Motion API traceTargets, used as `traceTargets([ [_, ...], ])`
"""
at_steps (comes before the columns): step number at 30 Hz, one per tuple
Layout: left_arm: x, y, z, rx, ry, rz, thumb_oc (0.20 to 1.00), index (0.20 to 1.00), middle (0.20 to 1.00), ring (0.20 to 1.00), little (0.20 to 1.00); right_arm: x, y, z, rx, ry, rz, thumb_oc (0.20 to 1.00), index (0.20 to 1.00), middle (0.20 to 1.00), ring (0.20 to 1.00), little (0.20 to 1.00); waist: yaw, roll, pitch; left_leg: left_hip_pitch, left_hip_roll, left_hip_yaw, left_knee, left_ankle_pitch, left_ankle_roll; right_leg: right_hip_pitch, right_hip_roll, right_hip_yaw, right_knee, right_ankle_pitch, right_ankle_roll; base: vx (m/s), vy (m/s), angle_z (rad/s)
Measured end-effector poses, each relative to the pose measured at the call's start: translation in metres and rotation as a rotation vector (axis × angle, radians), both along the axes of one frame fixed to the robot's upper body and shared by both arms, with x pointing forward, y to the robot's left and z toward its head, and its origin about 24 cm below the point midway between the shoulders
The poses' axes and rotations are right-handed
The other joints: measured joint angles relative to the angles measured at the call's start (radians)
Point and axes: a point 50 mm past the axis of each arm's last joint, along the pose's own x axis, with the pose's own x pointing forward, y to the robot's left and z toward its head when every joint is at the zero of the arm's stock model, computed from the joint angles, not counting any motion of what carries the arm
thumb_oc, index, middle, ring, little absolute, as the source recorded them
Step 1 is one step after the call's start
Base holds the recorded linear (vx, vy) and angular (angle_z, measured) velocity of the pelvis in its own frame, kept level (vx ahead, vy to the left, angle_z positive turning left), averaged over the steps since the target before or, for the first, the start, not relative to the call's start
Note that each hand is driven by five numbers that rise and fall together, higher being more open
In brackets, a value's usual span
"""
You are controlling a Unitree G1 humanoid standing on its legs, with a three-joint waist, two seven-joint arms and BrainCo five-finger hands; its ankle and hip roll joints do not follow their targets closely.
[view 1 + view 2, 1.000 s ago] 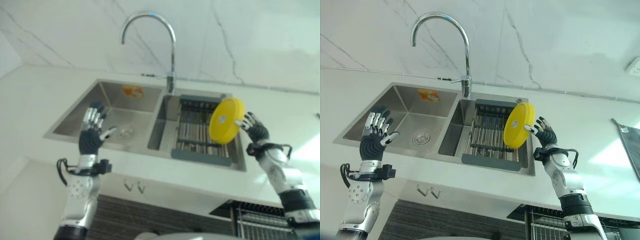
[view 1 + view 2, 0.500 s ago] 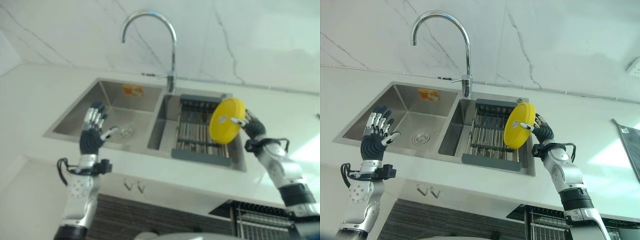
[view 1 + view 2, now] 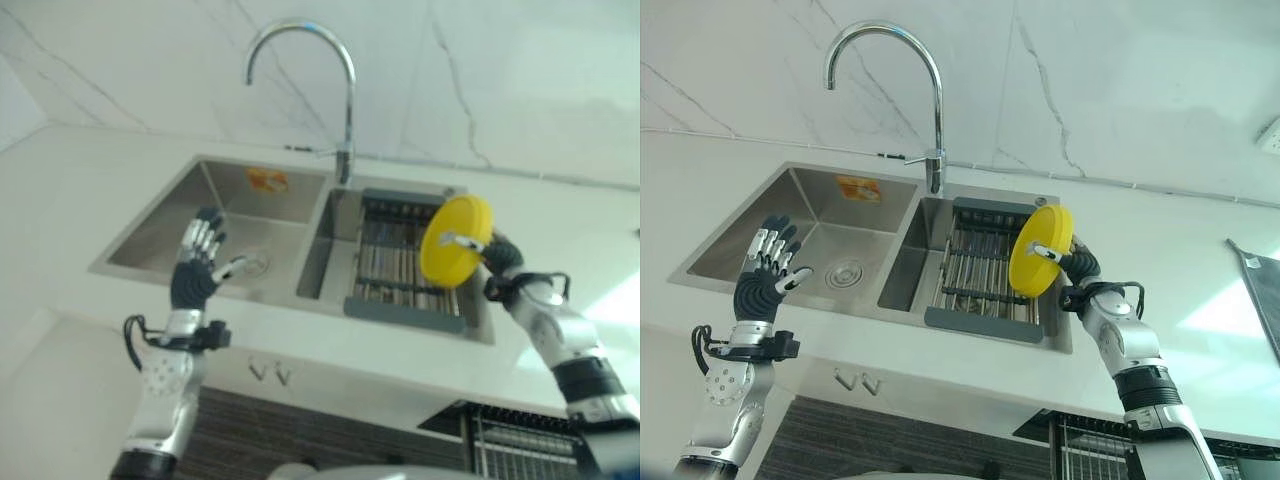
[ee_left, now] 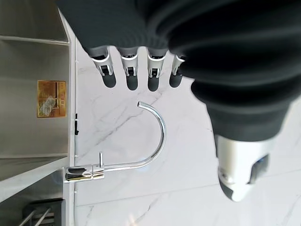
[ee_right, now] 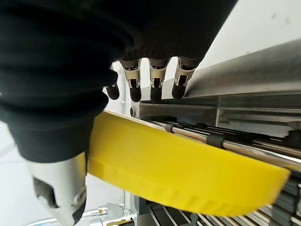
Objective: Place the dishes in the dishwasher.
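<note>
We look down on a double steel sink point(image 3: 890, 235) set in a white counter point(image 3: 1200, 300). The left basin point(image 3: 815, 235) holds nothing loose; we see its drain point(image 3: 844, 272) and an orange sticker point(image 3: 858, 187) on the back wall. The right basin carries a dark-framed drying rack point(image 3: 978, 275) with metal rungs, and no dishes lie flat in it. A curved chrome faucet point(image 3: 902, 80) rises behind the divider.

The yellow plate point(image 3: 1041, 264) stands on edge in the right end of the rack, tilted, its face turned toward the left basin. The right hand point(image 3: 1080, 266) is open around it: thumb point(image 3: 1045, 251) across the front face, fingers behind the rim. In the right wrist view the plate's yellow rim point(image 5: 188, 174) runs between thumb and fingers, with rack rungs just beyond.

The left hand point(image 3: 768, 272) is raised over the front edge of the left basin, palm forward, fingers straight and slightly spread, thumb out to the side, holding nothing. A wire rack point(image 3: 1090, 450) shows below the counter at the right.
</note>
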Motion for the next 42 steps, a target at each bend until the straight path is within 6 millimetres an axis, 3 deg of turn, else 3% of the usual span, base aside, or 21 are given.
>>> traceTargets([
  [27,0.006,-0.009,0.000,-0.017,0.016,-0.041,1.000,1.000,1.000,1.000,1.000,0.008,0.005,-0.001,-0.007,0.050,-0.026,1.000,1.000,1.000,1.000,1.000,0.003,0.002,0.002,0.010,0.000,0.000,0.000,0.001,0.000,0.009,0.000,0.001,0.000,0.000,0.000,0.00,0.000,0.00],
  [28,0.007,-0.009,-0.001,-0.018,0.023,-0.038,1.000,1.000,1.000,1.000,1.000,0.008,0.004,-0.001,-0.004,0.050,-0.034,0.805,0.805,0.805,0.805,0.805,0.004,0.003,0.002,0.010,0.000,0.000,0.000,0.001,0.000,0.009,0.000,0.001,0.000,0.000,0.000,0.00,0.000,0.00],
  [29,0.007,-0.009,-0.001,-0.020,0.031,-0.034,1.000,1.000,1.000,1.000,1.000,0.008,0.005,-0.001,0.009,0.052,-0.038,0.200,0.200,0.200,0.200,0.200,0.004,0.003,0.002,0.010,0.000,0.000,0.000,0.001,0.000,0.009,0.000,0.001,0.000,0.000,0.000,0.00,0.000,0.00],
  [42,0.009,-0.021,-0.009,-0.040,0.066,-0.057,1.000,1.000,1.000,1.000,1.000,0.021,0.012,-0.003,0.001,0.070,-0.178,0.200,0.200,0.200,0.200,0.200,0.021,0.016,0.005,0.016,-0.001,-0.001,0.000,0.001,0.000,0.013,0.000,0.001,0.000,0.000,-0.001,0.00,0.001,0.00],
])
